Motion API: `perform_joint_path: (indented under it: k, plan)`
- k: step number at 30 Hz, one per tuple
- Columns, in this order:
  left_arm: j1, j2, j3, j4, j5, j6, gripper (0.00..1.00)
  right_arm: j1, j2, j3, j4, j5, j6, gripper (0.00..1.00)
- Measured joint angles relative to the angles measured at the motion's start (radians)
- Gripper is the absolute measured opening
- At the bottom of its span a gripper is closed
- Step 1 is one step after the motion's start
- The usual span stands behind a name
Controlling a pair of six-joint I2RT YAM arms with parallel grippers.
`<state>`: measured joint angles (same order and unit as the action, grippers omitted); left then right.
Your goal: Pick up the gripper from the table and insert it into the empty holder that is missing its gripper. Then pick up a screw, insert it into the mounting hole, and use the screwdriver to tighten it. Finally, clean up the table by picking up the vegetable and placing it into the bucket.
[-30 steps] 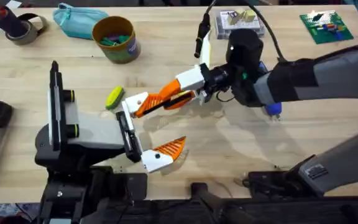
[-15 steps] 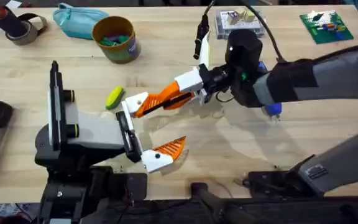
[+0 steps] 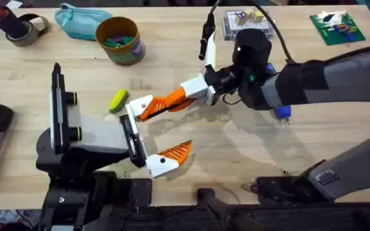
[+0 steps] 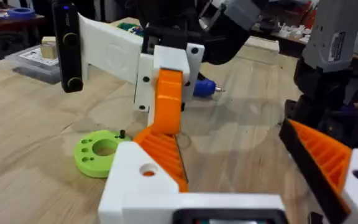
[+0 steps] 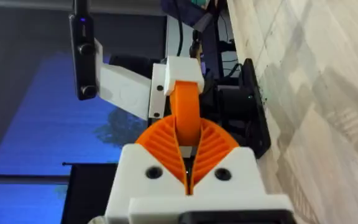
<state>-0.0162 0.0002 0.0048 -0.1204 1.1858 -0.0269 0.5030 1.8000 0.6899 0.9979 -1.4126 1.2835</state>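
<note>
The right end effector (image 3: 194, 90) reaches in from the right across the middle of the tabletop (image 3: 236, 154), its two orange ribbed fingers closed around the narrow tip of the gripper (image 3: 166, 102), the small orange wedge. In the right wrist view the wedge (image 5: 185, 115) stands out from between the closed pads (image 5: 160, 146), and its far end sits in the white holder (image 5: 179, 74). In the overhead view that holder (image 3: 141, 104) is the upper jaw of the left end effector (image 3: 148, 136), which is held open well above the tabletop, its lower jaw carrying its own orange finger (image 3: 175, 153), well apart from the upper one. The left wrist view shows the wedge (image 4: 168, 102) meeting the holder (image 4: 166, 68). The lime-green vegetable (image 3: 118, 101) lies just beside the holder, to its left. The bucket (image 3: 119, 40) stands well apart at the far side, next to a teal pouch (image 3: 76, 20). The screwdriver's blue handle (image 3: 281, 113) shows behind the right arm.
</note>
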Motion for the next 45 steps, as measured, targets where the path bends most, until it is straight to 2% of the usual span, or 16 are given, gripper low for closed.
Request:
perform_joint_path:
  k: [8, 20, 45]
  plan:
    - [0.0, 0.0, 0.0, 0.0, 0.0, 0.0, 0.984, 0.001, -0.01, -0.005, -0.004, 0.012, 0.0, 0.01]
    - [0.0, 0.0, 0.0, 0.0, 0.002, 0.011, 0.984, 0.025, -0.15, -0.128, -0.008, 0.162, 0.026, 0.01]
    - [0.002, 0.0, 0.0, 0.0, -0.007, 0.0, 0.984, 0.056, -0.17, -0.156, 0.004, 0.266, 0.026, 0.01]
